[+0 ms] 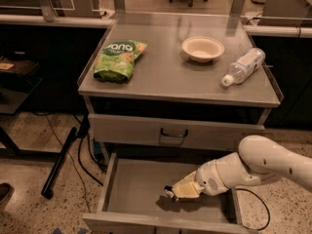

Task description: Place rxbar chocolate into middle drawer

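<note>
The middle drawer (131,194) is pulled open below the cabinet top, a wide shallow grey tray with a bare floor. My gripper (169,193) is inside it, low over the floor right of centre, pointing left. A small dark piece shows at its tip, and I cannot tell whether this is the rxbar chocolate. No bar lies apart on the drawer floor or on the top.
On the cabinet top (170,77) lie a green snack bag (118,60), a white bowl (203,48) and a plastic bottle (243,66) on its side. The closed upper drawer front (173,132) with its black handle is just above my arm. Cables and a black pole lie on the floor at left.
</note>
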Controlling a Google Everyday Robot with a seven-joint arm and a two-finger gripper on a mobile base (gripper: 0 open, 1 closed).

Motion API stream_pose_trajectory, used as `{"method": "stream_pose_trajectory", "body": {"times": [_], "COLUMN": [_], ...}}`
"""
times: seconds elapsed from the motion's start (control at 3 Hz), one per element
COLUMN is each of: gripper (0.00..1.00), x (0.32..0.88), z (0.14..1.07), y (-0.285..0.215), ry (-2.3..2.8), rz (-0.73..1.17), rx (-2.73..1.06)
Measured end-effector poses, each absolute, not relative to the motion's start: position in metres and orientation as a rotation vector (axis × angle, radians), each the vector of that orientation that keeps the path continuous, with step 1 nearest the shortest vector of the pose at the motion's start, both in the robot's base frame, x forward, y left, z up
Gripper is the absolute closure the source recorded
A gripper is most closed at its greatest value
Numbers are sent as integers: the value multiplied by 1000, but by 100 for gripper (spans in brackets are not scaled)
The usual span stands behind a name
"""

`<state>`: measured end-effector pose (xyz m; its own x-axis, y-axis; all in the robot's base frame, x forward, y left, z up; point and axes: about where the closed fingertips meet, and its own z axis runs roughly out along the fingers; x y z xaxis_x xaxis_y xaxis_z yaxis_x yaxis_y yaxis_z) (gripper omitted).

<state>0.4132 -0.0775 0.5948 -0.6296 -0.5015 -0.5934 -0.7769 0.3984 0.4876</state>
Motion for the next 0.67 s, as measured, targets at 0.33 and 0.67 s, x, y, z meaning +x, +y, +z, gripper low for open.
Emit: {"method": "stream_pose_trajectory", "body": {"times": [0.33,0.67], "gripper": [100,100], "x": [432,452], "z": [569,519], "y": [-82,-88], "ry": [2301,2301], "rz": [1094,1146], "rx": [-1004,-873]}}
